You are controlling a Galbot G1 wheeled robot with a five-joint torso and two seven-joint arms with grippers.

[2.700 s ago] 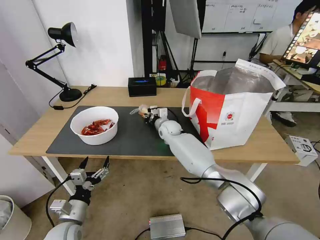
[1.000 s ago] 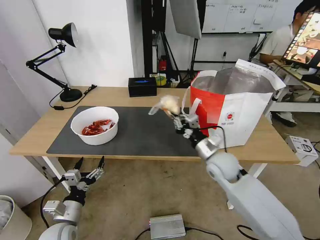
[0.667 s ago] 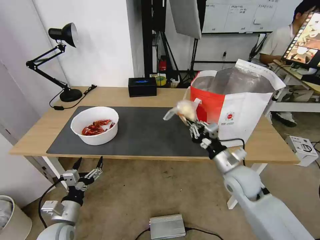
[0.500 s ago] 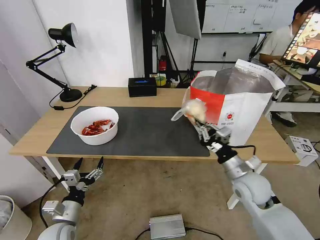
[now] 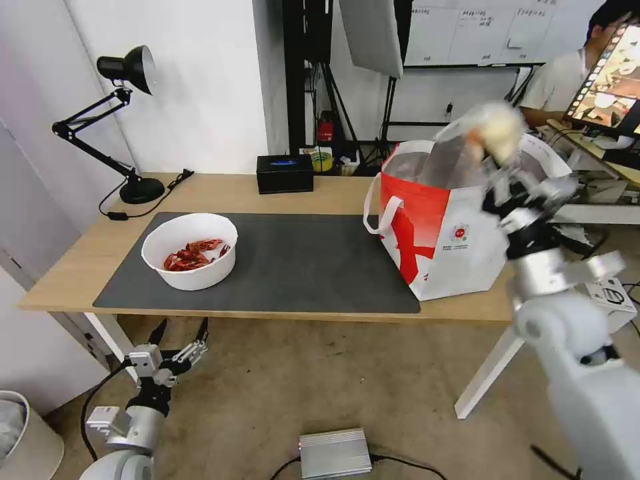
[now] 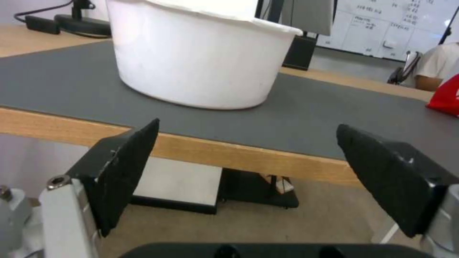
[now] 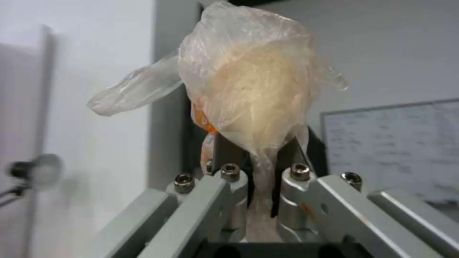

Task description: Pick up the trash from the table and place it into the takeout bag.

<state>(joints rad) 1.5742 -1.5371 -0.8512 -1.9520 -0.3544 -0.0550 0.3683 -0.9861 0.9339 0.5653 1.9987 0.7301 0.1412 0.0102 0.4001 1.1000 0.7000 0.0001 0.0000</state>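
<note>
The small clear bag with a beige lump (image 5: 492,127) has been carried from the front of the takeout bag (image 5: 460,227) up above its open foil-lined top, at the table's (image 5: 220,190) right end. It is pinched at its neck by the right gripper (image 5: 508,175), whose fingers are narrowed on the plastic. A release into the takeout bag seems close. The left gripper (image 5: 179,337) is held spread wide and empty below the near table edge, by the white bowl of crayfish shells (image 5: 190,250).

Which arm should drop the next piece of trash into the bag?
Right. The right gripper already holds the small plastic bag above the takeout bag; the left gripper hangs open below the table.
</note>
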